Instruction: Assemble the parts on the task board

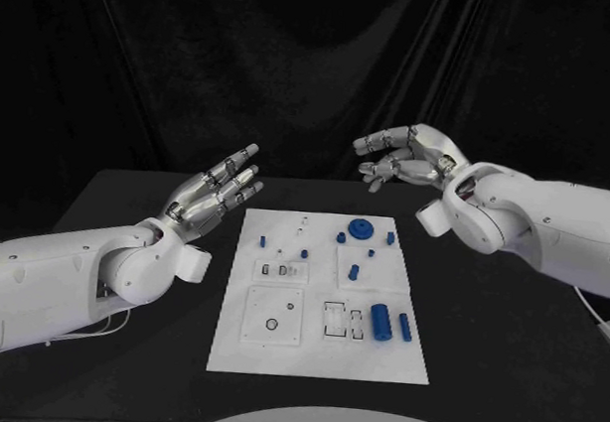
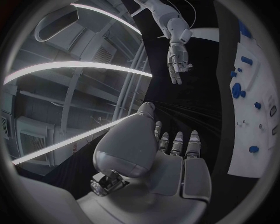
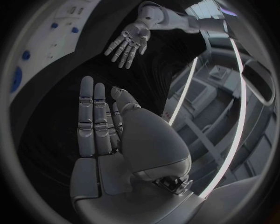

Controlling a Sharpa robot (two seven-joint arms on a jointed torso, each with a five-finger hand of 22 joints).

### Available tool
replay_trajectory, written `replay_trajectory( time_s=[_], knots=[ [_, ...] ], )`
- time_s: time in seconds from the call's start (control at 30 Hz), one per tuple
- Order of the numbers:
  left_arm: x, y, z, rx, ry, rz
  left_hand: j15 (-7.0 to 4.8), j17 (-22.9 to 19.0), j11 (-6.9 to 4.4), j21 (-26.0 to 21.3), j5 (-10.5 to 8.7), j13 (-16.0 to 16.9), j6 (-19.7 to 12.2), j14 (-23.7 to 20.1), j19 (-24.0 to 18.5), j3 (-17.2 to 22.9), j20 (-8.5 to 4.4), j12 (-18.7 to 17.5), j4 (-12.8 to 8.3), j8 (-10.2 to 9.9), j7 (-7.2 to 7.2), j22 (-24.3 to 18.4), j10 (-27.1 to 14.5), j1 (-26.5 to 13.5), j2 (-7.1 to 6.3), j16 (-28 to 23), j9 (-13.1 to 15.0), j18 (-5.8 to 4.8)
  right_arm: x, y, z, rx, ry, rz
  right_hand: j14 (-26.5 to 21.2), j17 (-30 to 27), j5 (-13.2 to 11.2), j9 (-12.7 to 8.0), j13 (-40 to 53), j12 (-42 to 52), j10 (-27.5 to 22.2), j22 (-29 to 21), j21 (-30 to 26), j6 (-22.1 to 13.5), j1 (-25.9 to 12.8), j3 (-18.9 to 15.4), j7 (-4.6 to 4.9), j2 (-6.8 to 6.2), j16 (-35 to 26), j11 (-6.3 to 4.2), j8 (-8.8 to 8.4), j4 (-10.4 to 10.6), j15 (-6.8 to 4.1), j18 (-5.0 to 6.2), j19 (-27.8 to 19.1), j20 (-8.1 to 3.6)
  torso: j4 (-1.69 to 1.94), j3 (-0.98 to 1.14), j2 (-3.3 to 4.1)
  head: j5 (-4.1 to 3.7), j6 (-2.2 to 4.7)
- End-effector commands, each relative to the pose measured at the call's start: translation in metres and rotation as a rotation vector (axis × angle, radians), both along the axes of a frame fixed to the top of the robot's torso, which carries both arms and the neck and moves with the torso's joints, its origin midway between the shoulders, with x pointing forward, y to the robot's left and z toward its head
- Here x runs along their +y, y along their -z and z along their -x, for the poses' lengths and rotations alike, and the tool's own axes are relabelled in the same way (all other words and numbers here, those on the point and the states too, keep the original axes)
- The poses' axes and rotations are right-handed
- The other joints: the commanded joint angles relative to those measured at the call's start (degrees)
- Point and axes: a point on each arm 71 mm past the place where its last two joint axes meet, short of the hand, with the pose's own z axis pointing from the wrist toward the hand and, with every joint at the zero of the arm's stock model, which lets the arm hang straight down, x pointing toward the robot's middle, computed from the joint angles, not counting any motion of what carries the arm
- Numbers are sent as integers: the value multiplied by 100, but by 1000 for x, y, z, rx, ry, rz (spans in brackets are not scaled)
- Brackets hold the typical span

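The white task board [image 1: 318, 357] lies in the middle of the black table. On it sit several blue parts: a round disc [image 1: 362, 228] near the far edge, a thick cylinder [image 1: 380, 322] and a thin pin [image 1: 405, 326] at the near right, and small pegs such as one at the far left [image 1: 264, 237]. My left hand [image 1: 221, 189] hovers left of the board's far corner, fingers stretched and apart, holding nothing. My right hand [image 1: 401, 155] is raised beyond the far right corner, also holding nothing. In the right wrist view its fingers [image 3: 93, 121] are partly curled. The disc [image 2: 236, 90] also appears in the left wrist view.
The board has pale inset plates with slots and holes, one at the near left [image 1: 273, 316]. Black table surface runs on both sides of the board and in front of it. A dark curtain hangs behind the table.
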Motion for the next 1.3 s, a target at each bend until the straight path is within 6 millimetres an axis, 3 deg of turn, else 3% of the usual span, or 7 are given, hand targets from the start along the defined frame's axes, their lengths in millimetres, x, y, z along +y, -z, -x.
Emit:
replay_trajectory(
  time_s=[0.03, 0.17, 0.33, 0.5, 0.87, 1.03, 1.3],
  knots=[
    [3, -12, 1, -142, -27, -28, 48, 16, 60, 47, 49, 6, 75, 57, 44, 7, 58, -22, -29, 35, 31, 16, 15, 70, -30, 66, 8, 108, 3, -13, -1, -250, -22, 434, 563, 23, -514, -3, -20, -41, 534, 164, 287, 235, -129, 28, -66, -39, 16, -38, -6, 22, -133, 15, 312, -80, 14, -17, 78, 14, -76],
    [5, -20, 3, -164, -31, -59, 113, 8, 20, 63, 189, -1, -39, 62, 71, 20, 122, -30, -5, -16, 152, 19, -4, 87, -65, 66, -9, 103, 7, -27, -3, -333, -60, 770, 1782, 404, -1183, -35, -16, -666, 1264, 544, 881, 630, -589, 47, -197, -256, 358, -220, -174, 249, -391, 22, 1020, -279, 28, -39, 216, -26, -64],
    [6, -27, 10, -146, -43, -46, 241, -4, 78, 65, 258, -9, -217, 27, 73, 35, 224, -38, 68, -68, 195, 16, -28, 59, -81, 37, -23, 97, 11, -35, 1, -419, -68, 1000, 1832, 1293, -1316, 71, 2, -1234, 1844, 3613, 3292, 910, -747, 167, -345, -511, 1750, -371, -364, 535, -550, -362, 1595, -438, 37, -36, 338, -106, -102],
    [11, -31, 14, -146, -47, -35, 268, -1, 94, 65, 279, -8, -233, 41, 75, 47, 257, -36, 66, -69, 188, 14, -24, 80, -102, 46, -23, 100, 16, -38, 6, -476, -73, 1085, 1772, 2020, -1195, 242, 0, -1451, 2176, 4458, 3940, 1170, -713, 389, -271, -599, 2667, -346, -413, 671, -528, -441, 1570, -440, 125, -42, 564, -271, 0],
    [16, -32, 10, -163, -35, -26, 273, -9, 81, 39, 349, -9, -327, 18, 38, 85, 257, -38, 72, -85, 217, 0, -28, 123, -96, 24, -35, 100, 20, -36, 14, -513, -91, 1102, 1651, 2855, -1206, 171, -8, -1715, 2356, 4820, 4206, 976, -698, 719, 174, -739, 3600, -268, -740, 795, -342, -483, 1512, -262, 359, -55, 988, -473, 259],
    [17, -32, 9, -162, -23, -26, 271, -11, 84, 40, 360, -9, -353, 11, 39, 103, 255, -38, 71, -89, 232, 0, -28, 141, -86, 18, -37, 101, 21, -31, 18, -530, -98, 1078, 1575, 2698, -1217, 134, -25, -1844, 2213, 4735, 4157, 995, -683, 767, 190, -767, 3535, -227, -754, 797, -338, -453, 1448, -236, 438, -35, 1136, -565, 340],
    [20, -33, 11, -172, -28, -24, 187, -27, 108, -29, 373, -9, -355, -48, -59, 150, 147, -38, 102, -81, 275, -32, -28, 182, -96, -34, -34, 98, 22, -23, 24, -530, -116, 1058, 1542, 2738, -1266, 54, -17, -1949, 2067, 4775, 4164, 884, -692, 795, 199, -816, 3587, -194, -817, 808, -367, -450, 1412, -245, 482, -47, 1279, -619, 431]
  ],
)
